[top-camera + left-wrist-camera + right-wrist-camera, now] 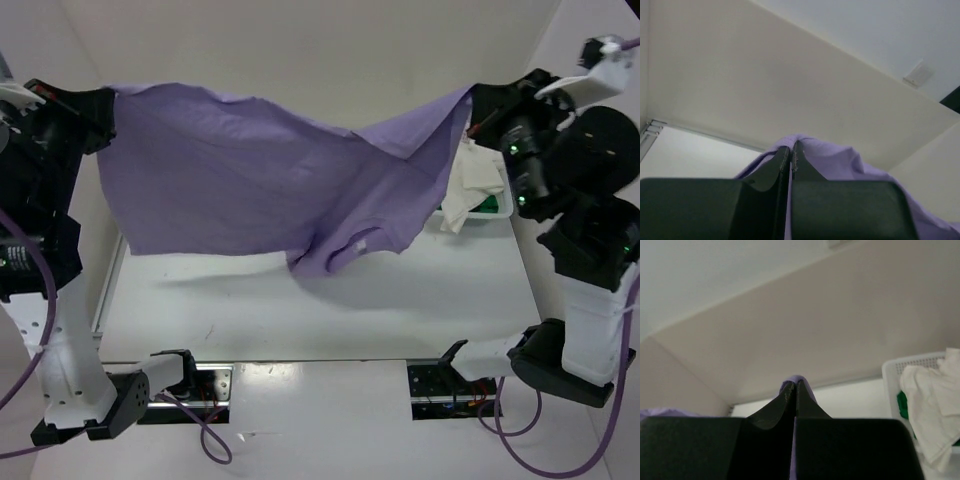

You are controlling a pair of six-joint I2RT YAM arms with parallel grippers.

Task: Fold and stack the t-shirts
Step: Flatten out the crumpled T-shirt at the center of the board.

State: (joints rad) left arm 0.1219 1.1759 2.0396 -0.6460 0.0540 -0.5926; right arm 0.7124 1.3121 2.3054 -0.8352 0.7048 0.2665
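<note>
Left gripper [791, 150] and right gripper [795, 387], jaws pinched tight on opposite edges of the lavender t-shirt [250, 170], hold it stretched in the air (its middle sagging toward the table [300, 310]) left of the white perforated basket [912, 361]. The white t-shirt [930, 405] and green t-shirt [902, 405] lie bunched inside the basket.

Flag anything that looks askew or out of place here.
The lavender shirt, pinched between the left gripper and the right gripper, hangs lopsided: its top edge sags mid-span and the collar end bunches at the bottom. The white shirt spills over the basket rim.
</note>
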